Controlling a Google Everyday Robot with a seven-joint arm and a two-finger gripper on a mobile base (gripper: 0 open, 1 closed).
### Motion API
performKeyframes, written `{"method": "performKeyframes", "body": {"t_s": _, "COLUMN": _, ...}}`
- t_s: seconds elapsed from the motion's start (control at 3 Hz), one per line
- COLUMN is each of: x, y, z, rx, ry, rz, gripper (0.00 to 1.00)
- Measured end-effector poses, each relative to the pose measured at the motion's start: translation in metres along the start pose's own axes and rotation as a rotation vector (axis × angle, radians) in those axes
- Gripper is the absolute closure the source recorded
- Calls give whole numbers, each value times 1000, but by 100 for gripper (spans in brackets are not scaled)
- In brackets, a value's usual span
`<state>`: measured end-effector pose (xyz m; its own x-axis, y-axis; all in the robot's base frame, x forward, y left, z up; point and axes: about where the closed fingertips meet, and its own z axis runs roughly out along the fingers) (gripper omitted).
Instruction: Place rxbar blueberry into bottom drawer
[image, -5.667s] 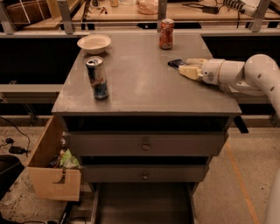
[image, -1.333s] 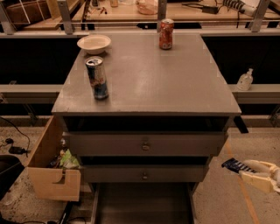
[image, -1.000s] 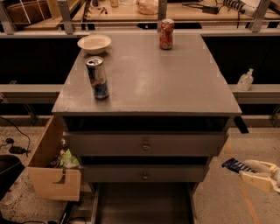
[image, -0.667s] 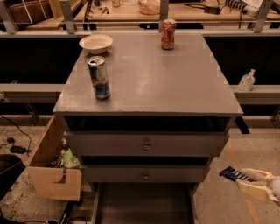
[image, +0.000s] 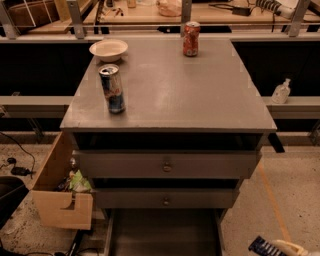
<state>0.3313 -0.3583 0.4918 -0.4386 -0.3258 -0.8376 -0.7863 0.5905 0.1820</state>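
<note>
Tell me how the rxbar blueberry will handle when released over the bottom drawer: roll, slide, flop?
The rxbar blueberry, held by the gripper low at right, looks flat, so it probably won't roll. It sticks out without drooping, so likely fairly stiff. Its wrapper may slide on the bottom drawer tray.

Workshop, cluttered workbench (image: 150, 15), hand (image: 288, 247) lower right

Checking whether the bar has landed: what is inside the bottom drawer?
The bottom drawer shows a bare tray. Its back is hidden under the upper drawers, and its front is cut off by the frame. The rxbar blueberry is outside, lower right, held in the jaws of the gripper.
</note>
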Motion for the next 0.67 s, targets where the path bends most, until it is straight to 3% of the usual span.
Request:
{"method": "performKeyframes", "body": {"t_s": 0.33, "x": 56, "y": 7, "z": 36, "rx": -41, "ry": 0, "rz": -36, "gripper": 100}}
{"method": "performKeyframes", "body": {"t_s": 0.67, "x": 91, "y": 9, "z": 84, "rx": -112, "ry": 16, "rz": -56, "gripper": 100}}
